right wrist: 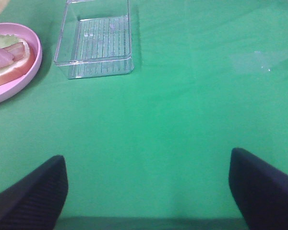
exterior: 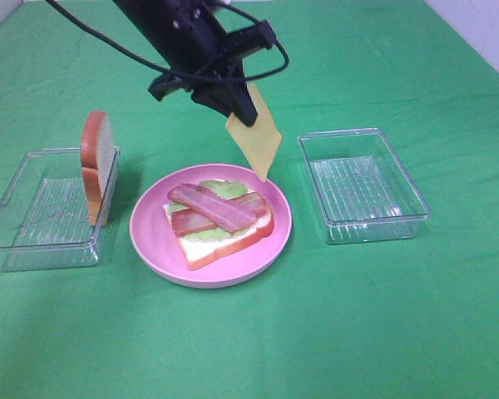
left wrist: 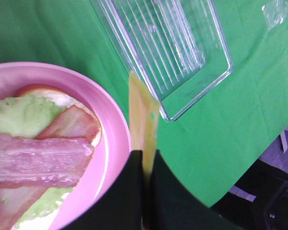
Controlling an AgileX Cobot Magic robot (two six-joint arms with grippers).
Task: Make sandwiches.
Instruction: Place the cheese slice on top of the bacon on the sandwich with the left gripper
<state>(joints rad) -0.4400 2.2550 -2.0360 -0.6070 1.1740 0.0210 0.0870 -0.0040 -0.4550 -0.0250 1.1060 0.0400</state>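
No readable writing or logos on anything here, just plain toy food and plastic. The left pincer (exterior: 237,104) is pinching a yellow cheese slice (exterior: 255,135) by its top edge, so it dangles with its lower corner just above the far rim of the pink plate (exterior: 154,237). The half-built sandwich (exterior: 220,218) sits on that plate near the middle of the desk (exterior: 333,332): bread, lettuce, two crossed bacon strips. A bread slice (exterior: 97,166) stands upright in the clear tray (exterior: 21,220) toward the left edge; another clear tray (exterior: 363,185) sits toward the right edge. The right pincer (right wrist: 149,191) is spread wide over bare green cloth, with lots of open room along the near edge.
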